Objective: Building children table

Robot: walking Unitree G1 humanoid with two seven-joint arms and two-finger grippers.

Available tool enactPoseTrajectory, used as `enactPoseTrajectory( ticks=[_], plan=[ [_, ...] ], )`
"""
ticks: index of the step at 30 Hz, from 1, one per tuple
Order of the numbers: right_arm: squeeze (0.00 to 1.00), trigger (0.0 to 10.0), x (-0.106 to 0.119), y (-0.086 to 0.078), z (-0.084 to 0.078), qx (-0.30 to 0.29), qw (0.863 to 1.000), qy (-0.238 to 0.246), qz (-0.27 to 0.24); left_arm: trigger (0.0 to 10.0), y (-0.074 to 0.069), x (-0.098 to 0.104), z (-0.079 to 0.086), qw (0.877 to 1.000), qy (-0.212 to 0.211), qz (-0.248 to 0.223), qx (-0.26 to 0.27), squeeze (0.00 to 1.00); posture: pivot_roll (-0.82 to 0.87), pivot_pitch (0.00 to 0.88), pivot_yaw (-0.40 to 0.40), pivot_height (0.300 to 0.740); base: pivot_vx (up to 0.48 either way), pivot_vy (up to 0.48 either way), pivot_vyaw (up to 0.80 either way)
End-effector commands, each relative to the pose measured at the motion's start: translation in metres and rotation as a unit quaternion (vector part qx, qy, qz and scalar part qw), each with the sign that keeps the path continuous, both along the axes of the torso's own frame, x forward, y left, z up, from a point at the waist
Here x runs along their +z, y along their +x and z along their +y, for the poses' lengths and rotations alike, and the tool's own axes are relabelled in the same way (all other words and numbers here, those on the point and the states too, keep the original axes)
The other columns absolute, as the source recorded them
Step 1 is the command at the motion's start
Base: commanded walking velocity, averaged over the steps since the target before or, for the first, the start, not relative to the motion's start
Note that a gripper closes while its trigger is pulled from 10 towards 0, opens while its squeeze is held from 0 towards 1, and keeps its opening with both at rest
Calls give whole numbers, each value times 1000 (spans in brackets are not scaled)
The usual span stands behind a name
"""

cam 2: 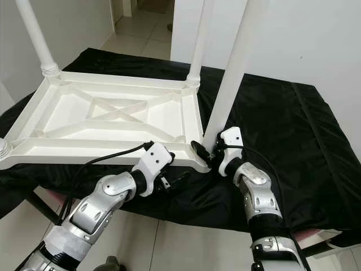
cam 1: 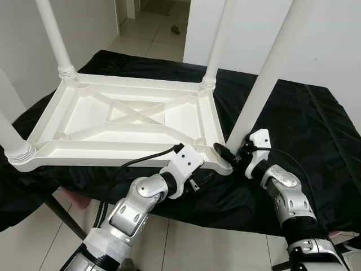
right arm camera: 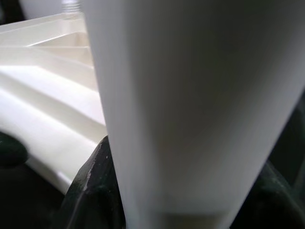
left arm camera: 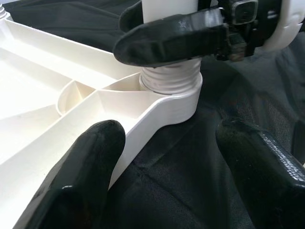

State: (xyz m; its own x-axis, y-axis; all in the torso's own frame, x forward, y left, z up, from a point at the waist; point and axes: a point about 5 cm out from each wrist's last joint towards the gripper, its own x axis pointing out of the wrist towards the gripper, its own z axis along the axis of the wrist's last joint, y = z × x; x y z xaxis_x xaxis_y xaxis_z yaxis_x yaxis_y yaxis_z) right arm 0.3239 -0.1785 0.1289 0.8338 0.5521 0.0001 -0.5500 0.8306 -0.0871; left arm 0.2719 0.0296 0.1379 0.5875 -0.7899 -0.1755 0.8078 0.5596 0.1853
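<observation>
Your right gripper (cam 1: 232, 156) clamps the upright leg (cam 1: 265, 84) at the upturned table's (cam 1: 130, 121) 4 o'clock corner; left gripper (cam 1: 194, 183), jaws released, straddles that corner's edge.

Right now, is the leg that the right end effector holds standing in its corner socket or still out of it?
In. The leg stands upright, its threaded base seated in the tabletop's corner socket.

Silver arms, white wrists, black cables
</observation>
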Motion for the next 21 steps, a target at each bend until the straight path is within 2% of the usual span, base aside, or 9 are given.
enactPoseTrajectory(
  ticks=[1,6,9,12,15,19,20,21],
  plan=[
    [0,0,-5,1,0,-34,999,-6,8,10000,-4,2,-4,1000,3,-6,-18,0,149,21,-76,740,0,0,0],
    [0,0,-8,-2,3,-74,997,7,12,10000,-4,2,-4,1000,3,-5,-17,0,148,23,-77,740,0,0,0],
    [0,0,-5,-7,8,-112,993,39,8,10000,-4,2,-4,1000,1,-4,-16,0,144,27,-79,740,0,0,0],
    [0,0,-9,-11,6,-216,975,53,22,10000,-5,2,-5,1000,1,-3,-17,0,142,27,-79,740,0,0,0],
    [0,0,-11,-14,6,-241,968,57,26,10000,-5,2,-5,1000,1,-3,-18,0,141,26,-78,740,0,0,0],
    [0,0,-12,-27,5,-340,939,49,14,10000,-4,2,-5,1000,1,-3,-19,0,138,21,-81,740,0,0,0],
    [0,0,-12,-27,5,-340,939,49,14,10000,-4,2,-5,1000,1,-3,-19,0,138,21,-81,740,0,0,0],
    [0,0,-11,-30,8,-356,933,50,13,10000,-4,2,-5,1000,1,-4,-19,0,138,21,-81,740,0,0,0]
  ],
)
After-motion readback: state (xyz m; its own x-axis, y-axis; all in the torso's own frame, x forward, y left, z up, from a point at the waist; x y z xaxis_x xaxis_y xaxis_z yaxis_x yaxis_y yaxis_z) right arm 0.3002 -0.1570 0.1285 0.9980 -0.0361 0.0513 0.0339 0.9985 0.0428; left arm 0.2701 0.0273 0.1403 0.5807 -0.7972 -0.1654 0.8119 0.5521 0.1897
